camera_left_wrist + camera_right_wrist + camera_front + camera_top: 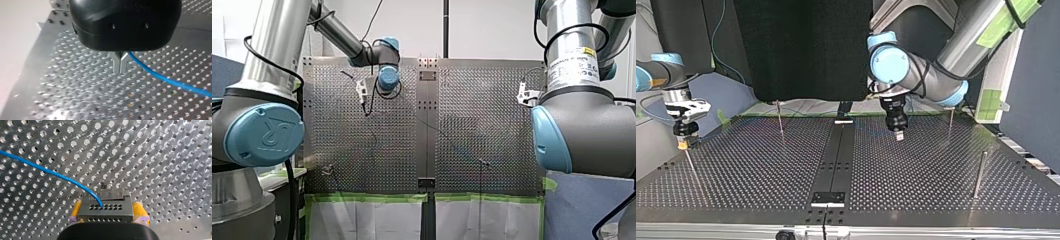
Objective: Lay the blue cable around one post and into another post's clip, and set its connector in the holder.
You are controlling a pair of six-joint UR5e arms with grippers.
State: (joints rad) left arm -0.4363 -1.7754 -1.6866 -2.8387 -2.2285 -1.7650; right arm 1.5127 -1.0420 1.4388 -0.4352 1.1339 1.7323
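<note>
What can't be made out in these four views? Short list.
blue cable: cut off at an edge in both wrist views, too thin to trace in the top view.
posts: too small in the top view to show any clip.
connector: near end hidden by the body of the right gripper, right wrist view.
left gripper: its black body hides where the cable meets the jaws, left wrist view.
</note>
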